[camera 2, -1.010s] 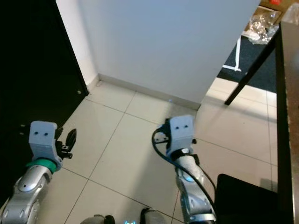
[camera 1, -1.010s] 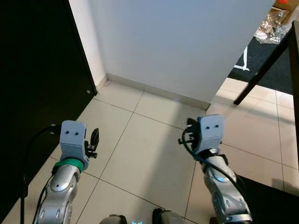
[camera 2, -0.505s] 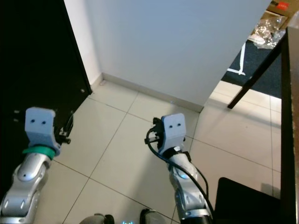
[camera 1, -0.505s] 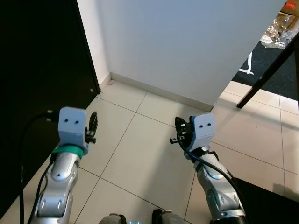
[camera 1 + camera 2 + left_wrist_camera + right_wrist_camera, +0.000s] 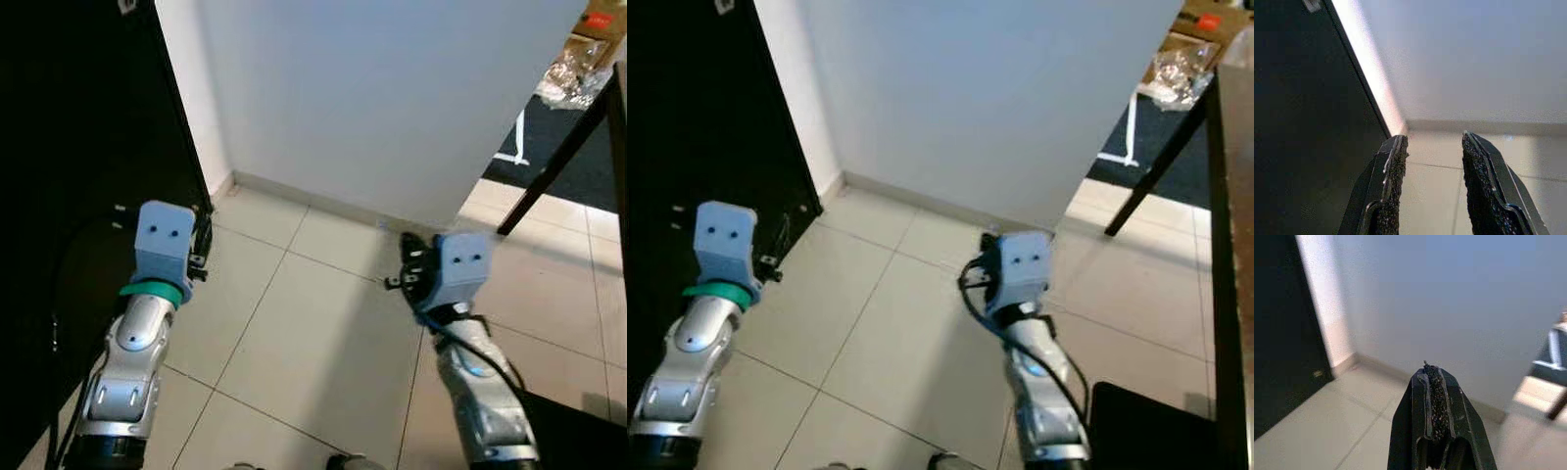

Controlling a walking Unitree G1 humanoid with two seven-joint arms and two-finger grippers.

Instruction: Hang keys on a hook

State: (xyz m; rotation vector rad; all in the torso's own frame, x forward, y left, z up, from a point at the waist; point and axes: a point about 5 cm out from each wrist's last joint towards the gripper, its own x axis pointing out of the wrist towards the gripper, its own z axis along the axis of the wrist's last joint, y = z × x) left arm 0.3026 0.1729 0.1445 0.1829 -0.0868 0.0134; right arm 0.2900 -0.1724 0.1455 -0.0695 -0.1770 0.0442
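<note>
The task looks barely begun: what looks like a small metal hook shows at the top edge of the view, but no keys can be made out anywhere, so both the pickup and the hanging appear to lie ahead. Nothing can be said about how the keys look or where they lie.

Taking the white wall as the landmark: the robot faces its foot, where a pale skirting strip meets the tiled floor. Just to the wall's left stands a dark door, and off past the wall's right edge a dark table leg slants down to the tiles, with a dark mat beyond it.

The left gripper is raised near the door's edge, a little short of the wall; its two black fingers stand clearly apart with only floor and skirting showing between them, so it holds nothing. The right gripper is raised over the tiles in front of the wall, toward its right end; its fingers are pressed flat together, and nothing seems pinched between the pads, though the seam is narrow and a thin object there would be hard to see.
</note>
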